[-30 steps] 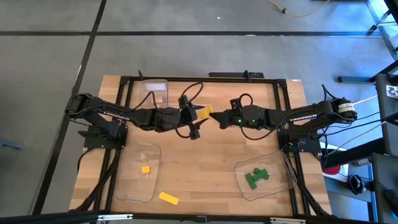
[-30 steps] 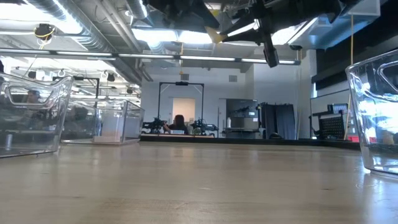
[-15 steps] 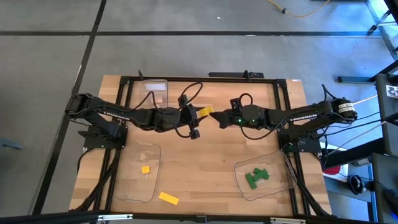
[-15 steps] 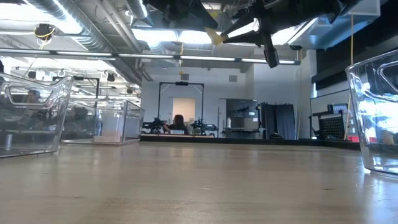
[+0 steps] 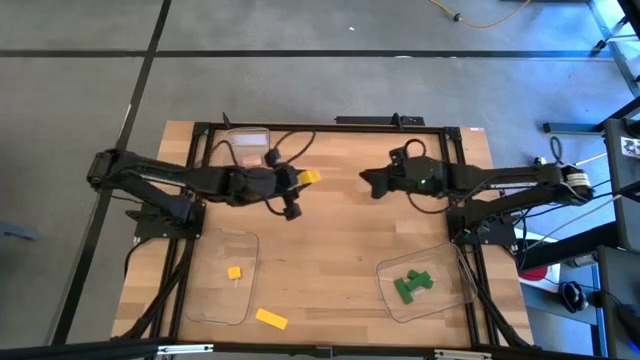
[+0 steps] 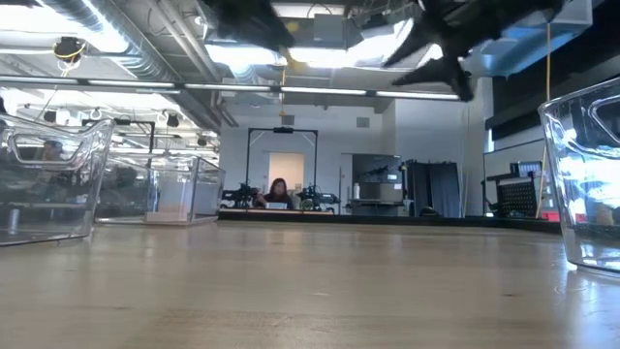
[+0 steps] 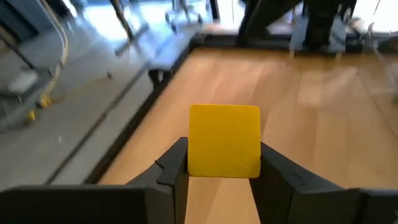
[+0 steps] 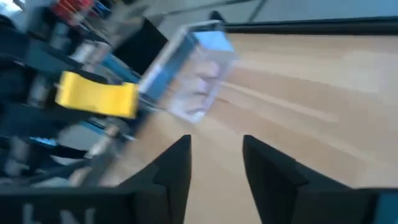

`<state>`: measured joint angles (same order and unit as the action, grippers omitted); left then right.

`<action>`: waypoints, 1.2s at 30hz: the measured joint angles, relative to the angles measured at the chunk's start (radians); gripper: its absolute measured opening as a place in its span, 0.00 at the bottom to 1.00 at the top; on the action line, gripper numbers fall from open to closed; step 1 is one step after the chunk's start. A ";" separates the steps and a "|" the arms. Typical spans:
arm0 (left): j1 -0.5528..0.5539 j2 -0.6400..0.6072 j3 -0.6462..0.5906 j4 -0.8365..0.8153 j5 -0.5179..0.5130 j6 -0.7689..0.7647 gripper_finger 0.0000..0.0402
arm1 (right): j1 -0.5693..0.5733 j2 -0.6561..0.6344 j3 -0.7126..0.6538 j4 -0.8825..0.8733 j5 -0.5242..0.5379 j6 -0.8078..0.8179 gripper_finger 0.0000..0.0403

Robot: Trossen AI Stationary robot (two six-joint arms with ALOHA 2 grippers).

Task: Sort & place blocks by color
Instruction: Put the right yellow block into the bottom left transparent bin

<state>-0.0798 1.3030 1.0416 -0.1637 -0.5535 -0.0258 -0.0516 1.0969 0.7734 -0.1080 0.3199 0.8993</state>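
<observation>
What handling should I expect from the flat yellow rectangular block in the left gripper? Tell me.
The flat yellow rectangular block looks rigid, held squarely in the left gripper. It is probably light. Flat faces suggest it won't roll, though smooth sides might slip.

Bright overhead light; right wrist view motion-blurred.

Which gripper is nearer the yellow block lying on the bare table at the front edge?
Left. The left gripper, itself holding a yellow block, is up mid-table, well back from that loose yellow block. The right gripper is empty and farther off to the right.
</observation>
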 joint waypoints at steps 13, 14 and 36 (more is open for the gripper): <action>-0.041 -0.309 -0.223 0.048 0.153 -0.288 0.30 | 0.015 -0.255 0.000 -0.429 0.030 -0.072 0.62; -0.047 -0.324 -0.265 0.119 0.176 -0.303 0.30 | 0.023 -0.266 0.000 -0.412 0.029 -0.093 0.62; -0.055 -0.371 -0.486 0.693 0.271 -0.350 0.30 | 0.101 -0.268 -0.001 0.044 -0.130 -0.511 0.62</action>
<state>-0.1352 0.9321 0.5556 0.5297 -0.2828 -0.3763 0.0494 0.8288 0.7727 -0.0645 0.1895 0.3885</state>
